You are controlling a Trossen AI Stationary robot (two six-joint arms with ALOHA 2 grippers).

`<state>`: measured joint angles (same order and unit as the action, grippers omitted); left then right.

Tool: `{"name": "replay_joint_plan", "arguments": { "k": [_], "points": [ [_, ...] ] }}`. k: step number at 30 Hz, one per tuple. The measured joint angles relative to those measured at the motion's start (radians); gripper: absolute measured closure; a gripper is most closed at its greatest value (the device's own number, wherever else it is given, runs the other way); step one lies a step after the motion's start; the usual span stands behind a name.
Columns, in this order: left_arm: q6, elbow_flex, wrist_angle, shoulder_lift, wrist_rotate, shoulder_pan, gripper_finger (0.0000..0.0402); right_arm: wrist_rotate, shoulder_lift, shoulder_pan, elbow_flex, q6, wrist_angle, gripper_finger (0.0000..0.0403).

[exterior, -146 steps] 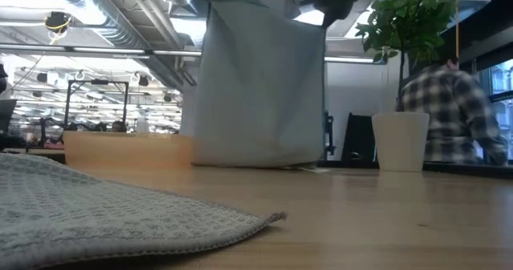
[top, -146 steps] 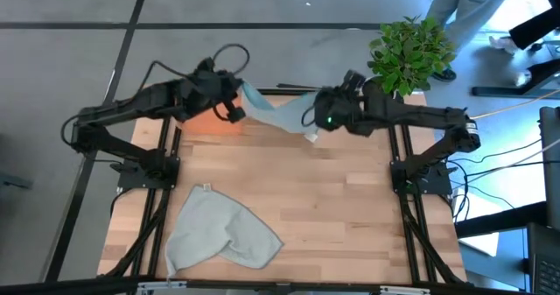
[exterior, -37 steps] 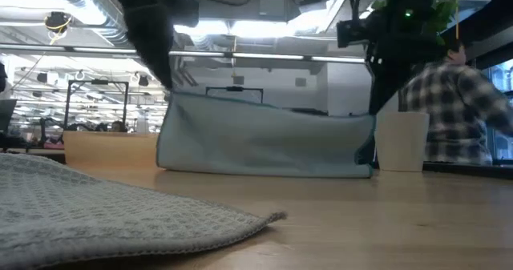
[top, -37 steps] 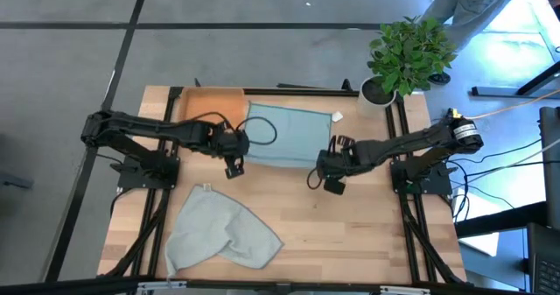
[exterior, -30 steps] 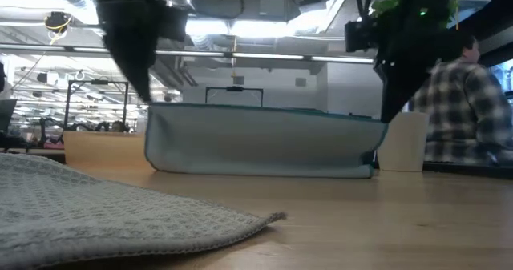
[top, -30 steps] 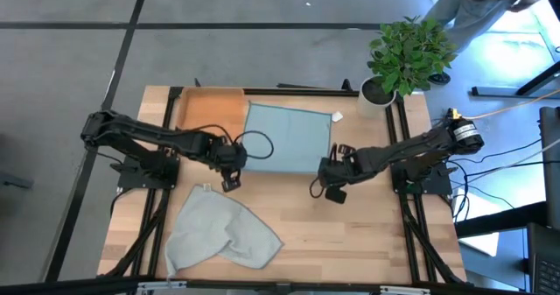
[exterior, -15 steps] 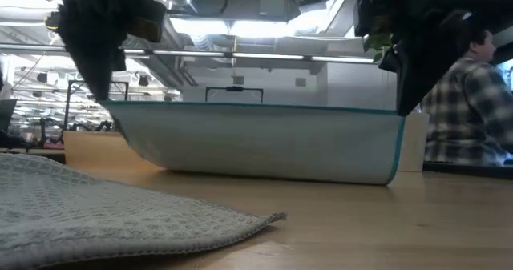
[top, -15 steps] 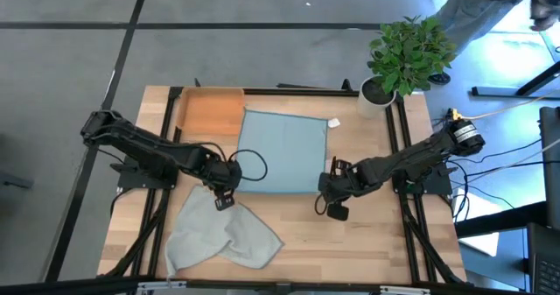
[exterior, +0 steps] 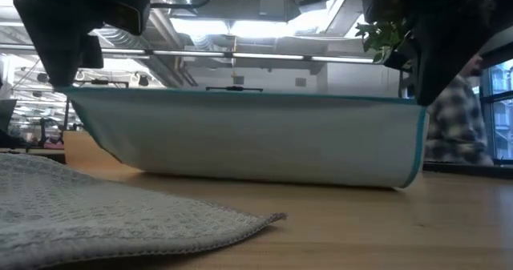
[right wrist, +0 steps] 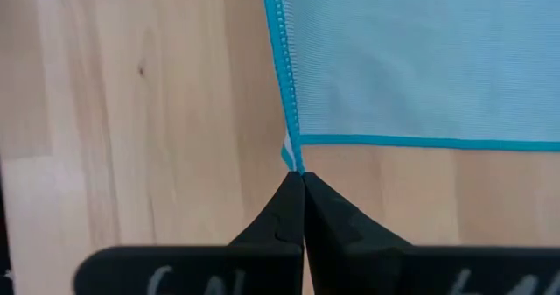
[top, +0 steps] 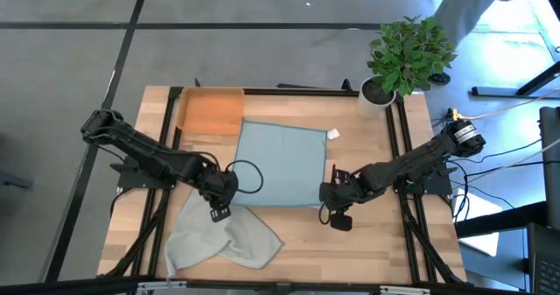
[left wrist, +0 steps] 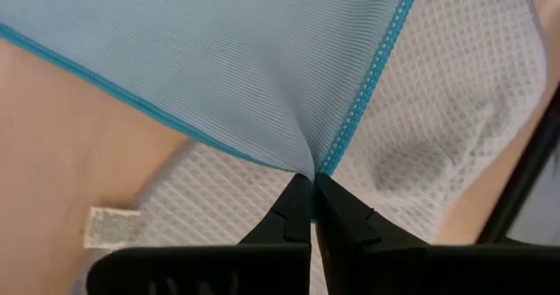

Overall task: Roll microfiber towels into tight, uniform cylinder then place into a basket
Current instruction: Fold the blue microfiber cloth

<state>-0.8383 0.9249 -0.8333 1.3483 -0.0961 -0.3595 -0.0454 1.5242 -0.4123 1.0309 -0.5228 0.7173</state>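
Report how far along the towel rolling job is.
Nothing is rolled yet and the orange basket is empty. In hand: the left gripper and right gripper each pinch a corner of the teal towel, stretching it over the table. Left: rolling it, binning it, then the crumpled grey-green towel.

I see a light teal-blue towel with a brighter turquoise stitched edge — fine ribbed weave up close. The second towel is pale grey-green with a small waffle-check pattern. The basket at the far left is orange, the table light wood planks. Both arms are black — the plant is green in a white pot.
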Motion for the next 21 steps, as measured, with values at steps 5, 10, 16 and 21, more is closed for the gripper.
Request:
{"name": "replay_joint_plan", "arguments": {
  "k": [5, 10, 16, 21],
  "points": [
    [-0.001, 0.0, 0.017, 0.0, -0.02, -0.028, 0.0402, 0.021, 0.0, -0.017, 0.0, 0.0, -0.026, 0.0402],
    [-0.018, 0.0, 0.07, 0.0, -0.026, -0.078, 0.0402, 0.027, 0.0, -0.044, 0.0, -0.01, -0.035, 0.0402],
    [-0.076, 0.0, 0.135, 0.0, -0.022, -0.156, 0.0402, 0.04, 0.0, -0.086, 0.0, -0.084, -0.044, 0.0402],
    [-0.069, 0.0, 0.145, 0.0, 0.017, -0.178, 0.0402, 0.033, 0.0, -0.099, 0.0, -0.07, -0.043, 0.0402]
  ]
}}
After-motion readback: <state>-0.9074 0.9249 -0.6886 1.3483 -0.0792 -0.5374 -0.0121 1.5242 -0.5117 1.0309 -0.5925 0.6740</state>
